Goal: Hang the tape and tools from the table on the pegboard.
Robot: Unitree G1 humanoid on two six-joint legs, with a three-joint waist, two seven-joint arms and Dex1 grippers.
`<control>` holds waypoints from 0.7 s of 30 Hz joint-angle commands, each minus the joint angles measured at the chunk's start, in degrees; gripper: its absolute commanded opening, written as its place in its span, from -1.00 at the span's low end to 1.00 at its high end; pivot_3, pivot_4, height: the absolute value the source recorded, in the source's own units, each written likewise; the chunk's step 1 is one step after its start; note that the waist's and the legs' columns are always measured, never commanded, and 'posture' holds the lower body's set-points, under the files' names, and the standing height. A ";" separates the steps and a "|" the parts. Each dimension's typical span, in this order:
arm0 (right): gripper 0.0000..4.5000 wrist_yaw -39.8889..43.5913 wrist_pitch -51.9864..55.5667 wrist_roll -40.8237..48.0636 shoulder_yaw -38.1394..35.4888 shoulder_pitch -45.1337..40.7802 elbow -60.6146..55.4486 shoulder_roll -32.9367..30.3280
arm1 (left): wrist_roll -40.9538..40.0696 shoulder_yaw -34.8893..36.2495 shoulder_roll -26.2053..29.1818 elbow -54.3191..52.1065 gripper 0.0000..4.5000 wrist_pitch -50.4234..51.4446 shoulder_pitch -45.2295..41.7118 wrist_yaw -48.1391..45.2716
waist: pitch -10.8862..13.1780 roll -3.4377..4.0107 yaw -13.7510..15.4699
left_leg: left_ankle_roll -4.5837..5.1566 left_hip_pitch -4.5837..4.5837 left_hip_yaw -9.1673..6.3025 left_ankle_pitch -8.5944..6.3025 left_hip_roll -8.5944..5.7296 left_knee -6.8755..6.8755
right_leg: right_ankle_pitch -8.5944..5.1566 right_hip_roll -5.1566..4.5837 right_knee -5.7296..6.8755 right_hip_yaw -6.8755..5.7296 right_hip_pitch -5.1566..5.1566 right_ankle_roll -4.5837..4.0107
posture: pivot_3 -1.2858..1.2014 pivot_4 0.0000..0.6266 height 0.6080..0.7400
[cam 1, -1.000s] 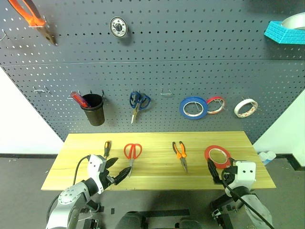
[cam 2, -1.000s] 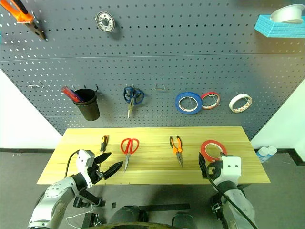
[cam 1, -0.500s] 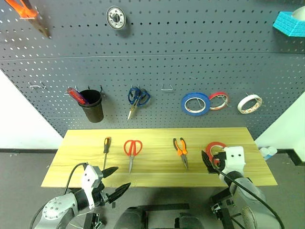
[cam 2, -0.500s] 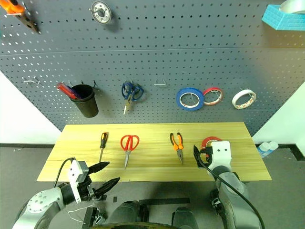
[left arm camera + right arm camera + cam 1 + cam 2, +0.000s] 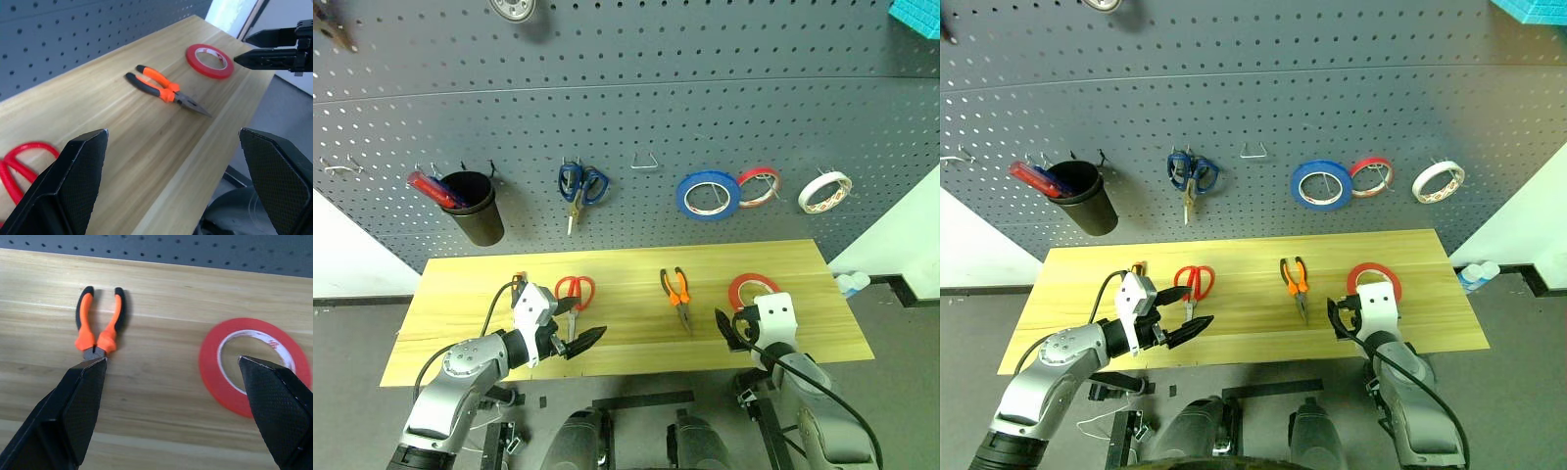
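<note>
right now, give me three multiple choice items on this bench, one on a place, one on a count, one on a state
1. Where does the red tape roll lie?
A. on the table, near its right end
B. hung on the pegboard
C. inside the black cup

2. How many tape rolls hang on the pegboard?
A. one
B. three
C. five

3. How does the right gripper stand?
A. shut on the small pliers
B. shut on the red tape roll
C. open, holding nothing

Answers:
1. A: the roll lies flat on the wood, right of the small pliers.
2. B: a blue roll, a thin red roll and a white roll hang in a row.
3. C: its wrist view shows the fingers wide apart above the table, with nothing between them.
</note>
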 commanded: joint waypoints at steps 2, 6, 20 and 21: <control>1.00 -0.73 0.39 -0.94 -0.65 -2.32 0.12 -0.23 | -1.27 -0.28 0.40 -3.05 0.98 1.21 -0.55 -0.06 | 0.63 -0.04 -0.01 | -0.02 0.00 0.00 0.01 0.00 0.08 | -0.01 -0.03 0.01 0.00 0.00 -0.02 | 0.05 -0.35 1.00; 1.00 -0.93 0.58 -1.40 -0.54 -4.24 1.71 -0.42 | -1.25 -0.43 0.80 -3.50 0.98 2.06 -1.13 -0.32 | 1.23 -0.13 0.00 | -0.02 0.00 0.00 0.01 0.00 0.09 | -0.01 -0.04 -0.01 0.01 -0.03 -0.02 | 0.05 -0.33 1.00; 1.00 1.70 -0.19 -3.69 2.36 -13.12 13.05 -1.79 | -1.22 -0.82 1.33 -8.15 0.98 3.34 -0.78 1.90 | 2.72 -0.24 -0.03 | -0.04 -0.05 0.01 0.02 0.00 -0.01 | 0.01 -0.03 -0.02 0.00 -0.06 0.01 | 0.07 -0.27 1.00; 1.00 1.25 0.07 -4.08 2.39 -13.74 13.88 -1.80 | -1.28 -0.83 1.36 -8.40 0.98 3.49 -0.70 2.01 | 2.79 -0.25 -0.03 | -0.04 -0.05 0.01 0.02 0.00 -0.01 | 0.01 -0.03 -0.01 0.00 -0.06 0.01 | 0.07 -0.27 1.00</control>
